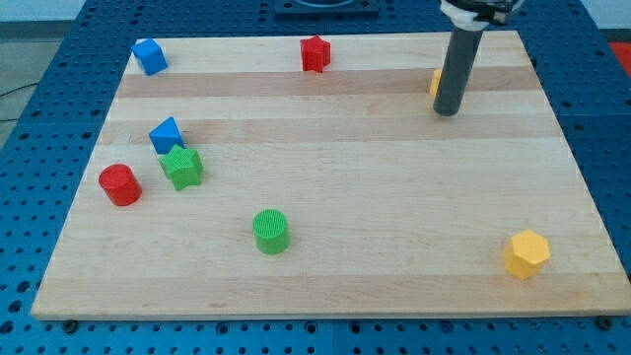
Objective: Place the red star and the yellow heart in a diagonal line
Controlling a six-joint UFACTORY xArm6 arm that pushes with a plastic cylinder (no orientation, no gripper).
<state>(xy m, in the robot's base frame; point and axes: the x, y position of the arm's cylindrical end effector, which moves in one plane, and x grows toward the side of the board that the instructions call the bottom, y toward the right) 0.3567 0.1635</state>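
The red star (315, 53) lies near the view's top edge of the wooden board, a little left of centre. A yellow block (435, 81), probably the yellow heart, is mostly hidden behind my dark rod at the upper right; only a sliver of it shows on the rod's left side. My tip (448, 111) rests on the board right next to that yellow block, just below and to its right, and far to the right of the red star.
A blue block (149, 56) sits at the top left. A blue triangle (166, 133), green star (182, 167) and red cylinder (119, 184) cluster at the left. A green cylinder (270, 231) is at bottom centre, a yellow hexagon (525, 253) at bottom right.
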